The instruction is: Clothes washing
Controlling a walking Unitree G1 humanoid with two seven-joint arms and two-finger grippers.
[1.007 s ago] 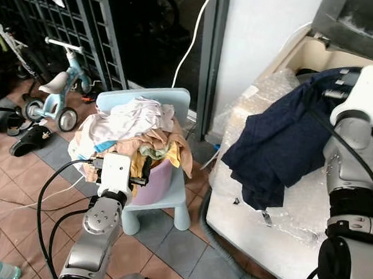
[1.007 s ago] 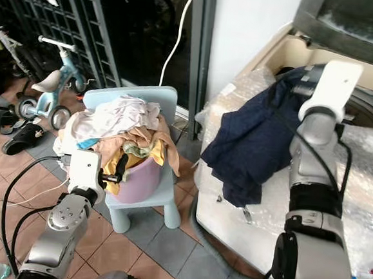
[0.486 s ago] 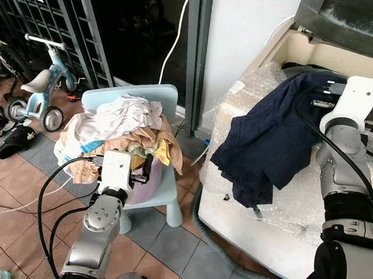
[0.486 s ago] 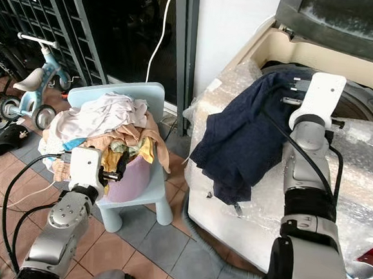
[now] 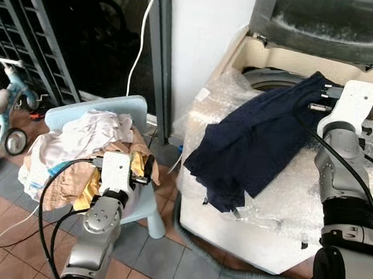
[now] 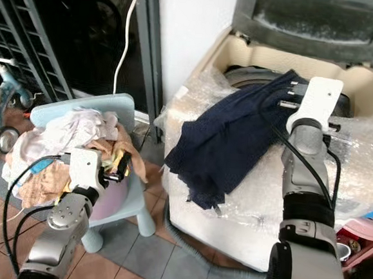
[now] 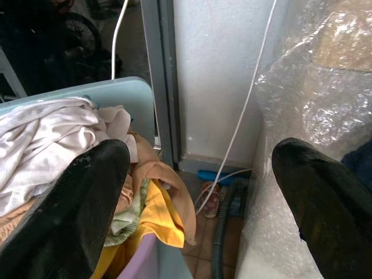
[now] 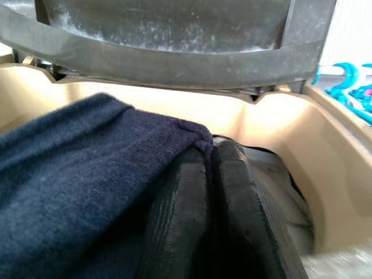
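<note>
The right gripper (image 8: 212, 192) has its 2 black fingers pressed together on a fold of the navy garment (image 5: 257, 145), pinching it at the edge nearest the washing machine's open drum (image 5: 272, 78). From that pinch the garment trails back over the machine's bubble-wrapped top (image 5: 285, 199), its long axis running from the drum rim toward the machine's front left corner, where the loose end lies short of the edge. So the drum lies just ahead of the right gripper, while most of the cloth lies behind it; getting the garment in will probably take a lift and a carry forward over the rim, or the tail may drag and catch on the wrap. The left gripper (image 7: 197, 192) hangs with its fingers spread wide and nothing between them, beside the laundry pile (image 5: 76, 150) heaped on the pale blue child's chair (image 5: 121, 105), well apart from the machine.
</note>
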